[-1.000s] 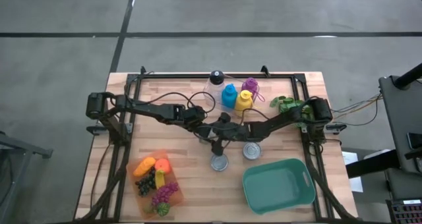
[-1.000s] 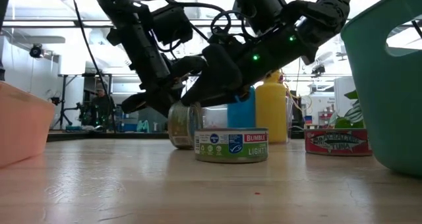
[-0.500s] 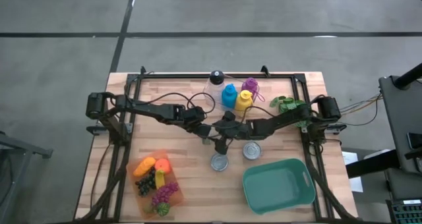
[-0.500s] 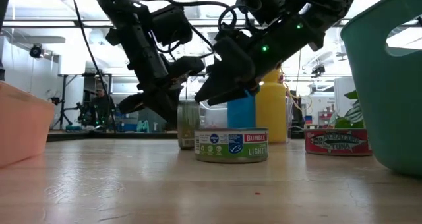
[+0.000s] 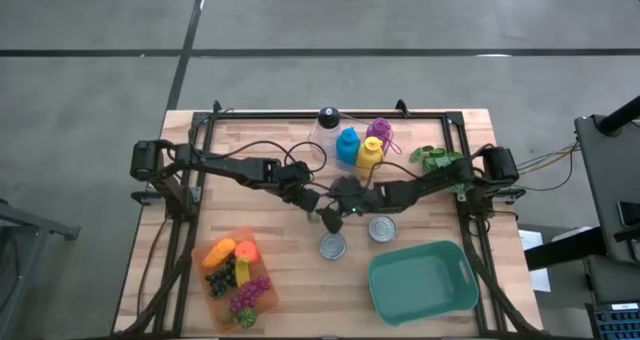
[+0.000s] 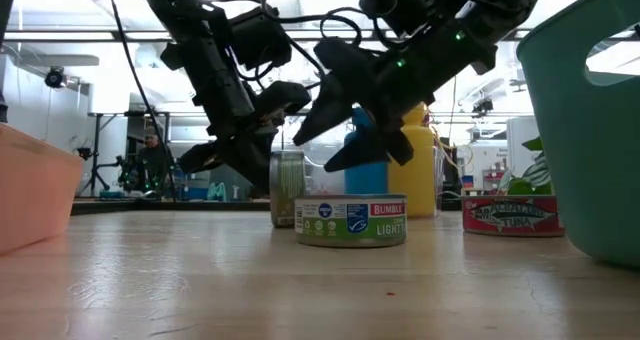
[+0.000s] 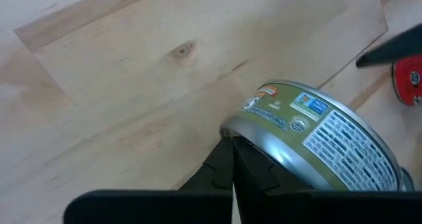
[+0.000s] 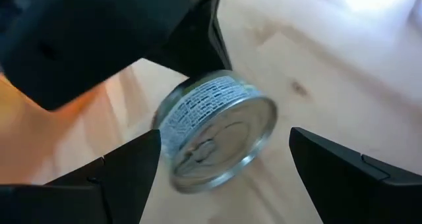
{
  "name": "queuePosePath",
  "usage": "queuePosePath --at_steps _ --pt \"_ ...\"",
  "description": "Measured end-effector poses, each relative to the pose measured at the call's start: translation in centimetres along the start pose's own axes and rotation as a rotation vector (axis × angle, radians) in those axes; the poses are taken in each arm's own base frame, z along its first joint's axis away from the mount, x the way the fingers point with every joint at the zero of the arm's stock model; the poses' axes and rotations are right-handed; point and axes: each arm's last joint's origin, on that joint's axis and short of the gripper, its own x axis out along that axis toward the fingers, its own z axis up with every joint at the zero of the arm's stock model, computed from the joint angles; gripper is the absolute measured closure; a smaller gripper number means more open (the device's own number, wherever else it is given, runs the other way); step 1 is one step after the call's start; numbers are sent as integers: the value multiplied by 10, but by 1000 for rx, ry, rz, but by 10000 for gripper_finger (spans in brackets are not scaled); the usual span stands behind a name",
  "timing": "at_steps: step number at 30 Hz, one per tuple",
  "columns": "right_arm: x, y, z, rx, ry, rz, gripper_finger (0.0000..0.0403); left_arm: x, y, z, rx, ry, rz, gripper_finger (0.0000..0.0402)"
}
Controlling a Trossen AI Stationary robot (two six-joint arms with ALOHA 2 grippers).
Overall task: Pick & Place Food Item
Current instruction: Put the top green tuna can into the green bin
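A green-labelled can (image 6: 287, 188) stands on its curved wall on the wooden table (image 5: 260, 170), flat ends upright; it also shows in the high view (image 5: 321, 218). My left gripper (image 7: 231, 159) is shut, its tips at one end of the can (image 7: 316, 135). My right gripper (image 8: 221, 161) is open. It faces the can's other flat end (image 8: 221, 141), with one finger (image 8: 125, 168) on either side, apart from the can. In the low view the right gripper (image 6: 355, 110) hangs above and just right of the can. My left gripper touches the can's end rim (image 7: 232, 130) with its shut fingertips (image 7: 224, 159), slanting down from the table's left side. The can rests on its curved wall on the table, not lifted.
A flat tuna can (image 5: 332, 246) and a red tuna can (image 5: 383, 228) lie just in front of the grippers. A teal bin (image 5: 440, 302) stands at the near right and an orange tray of toy fruit (image 5: 262, 278) at the near left. Coloured bottles (image 5: 348, 145) stand behind.
My right gripper has moved a little sideways and rolled about its own axis, jaws staying wide. The green-labelled can, tilted a second ago, now stands straight on its curved wall and has shifted slightly right in the low view.
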Motion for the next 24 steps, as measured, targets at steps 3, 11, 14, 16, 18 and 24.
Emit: queuePosePath --at_steps 3,11,14,16,18,24 --pt "-2 5 -2 133 -3 19 74 0 0 0 0 0 0 400" --pt "-11 26 -8 306 -106 35 74 0 0 0 43 -1 0 400" --pt "-13 31 -12 349 -111 33 74 0 0 0 76 -3 0 400" --pt "-15 35 -15 358 -125 26 74 0 0 0 79 -3 0 400" --pt "-17 37 -18 352 -133 18 74 0 0 0 80 -3 1 400" --pt "-20 45 -21 307 -130 6 74 -9 0 2 159 -19 -10 400"
